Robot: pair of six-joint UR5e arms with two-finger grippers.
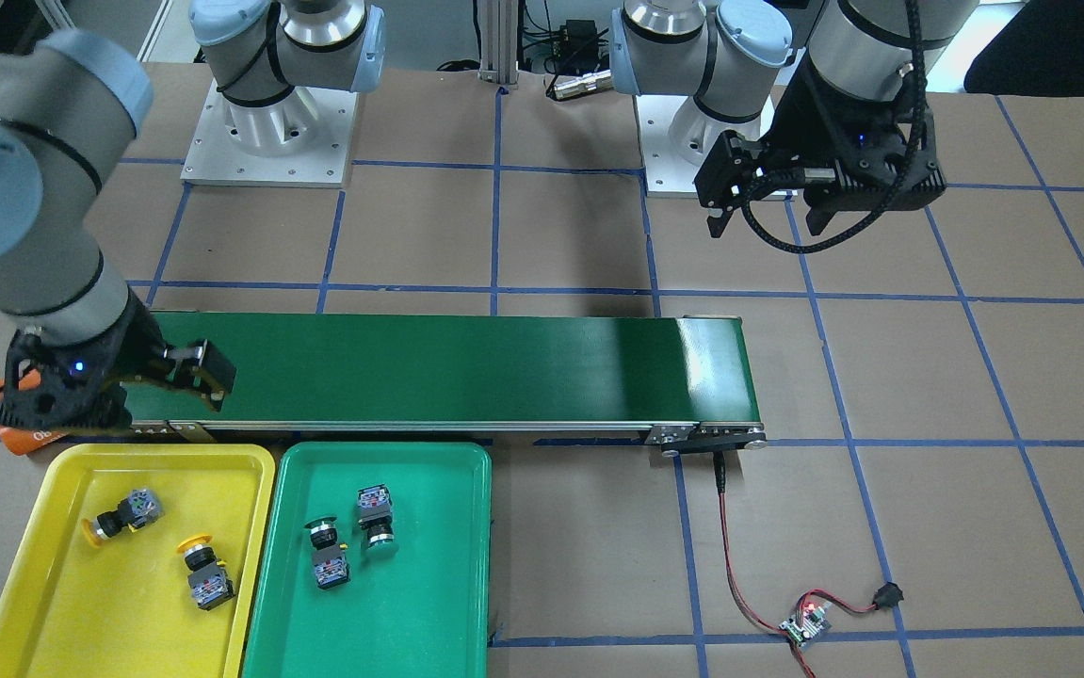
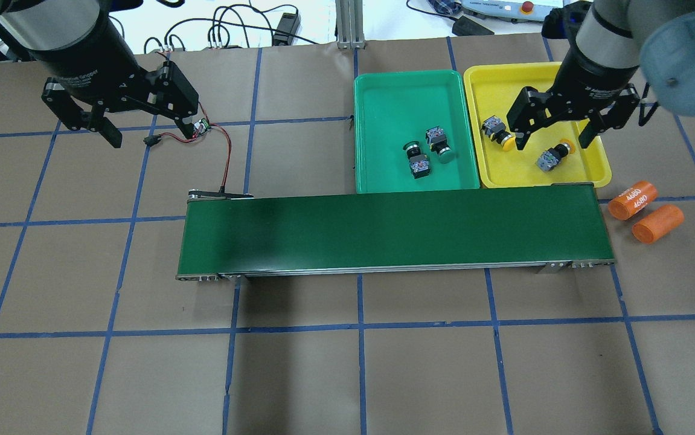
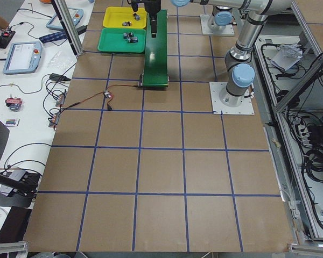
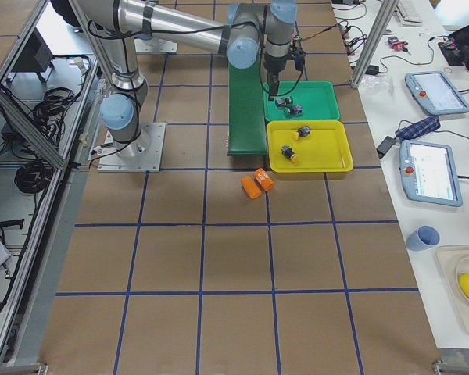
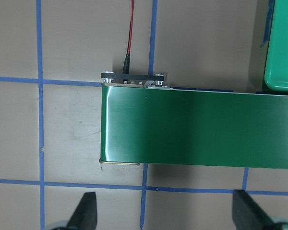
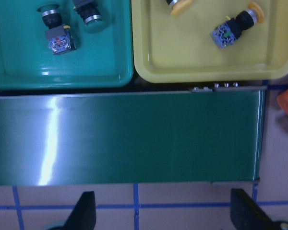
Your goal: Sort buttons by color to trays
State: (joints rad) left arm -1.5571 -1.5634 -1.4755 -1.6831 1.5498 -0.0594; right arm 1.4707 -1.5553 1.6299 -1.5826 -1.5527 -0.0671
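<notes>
Two yellow buttons [image 2: 497,130] [image 2: 552,156] lie on their sides in the yellow tray [image 2: 601,172]. Two green buttons [image 2: 415,162] [image 2: 438,145] lie in the green tray [image 2: 383,84]. The trays stand side by side against the conveyor's far edge. My right gripper [image 2: 551,144] is open and empty, held high over the conveyor's end by the yellow tray. Its wrist view shows all the buttons, such as a yellow one [image 6: 235,26] and a green one [image 6: 57,36]. My left gripper [image 2: 151,127] is open and empty, high over the conveyor's other end.
The long dark-green conveyor belt [image 2: 395,232] crosses the middle of the table, with nothing on it. Two orange cylinders [image 2: 633,199] [image 2: 658,223] lie past its right end. A small controller board [image 2: 202,127] with a red-black wire lies beyond the conveyor's far edge, near its left end.
</notes>
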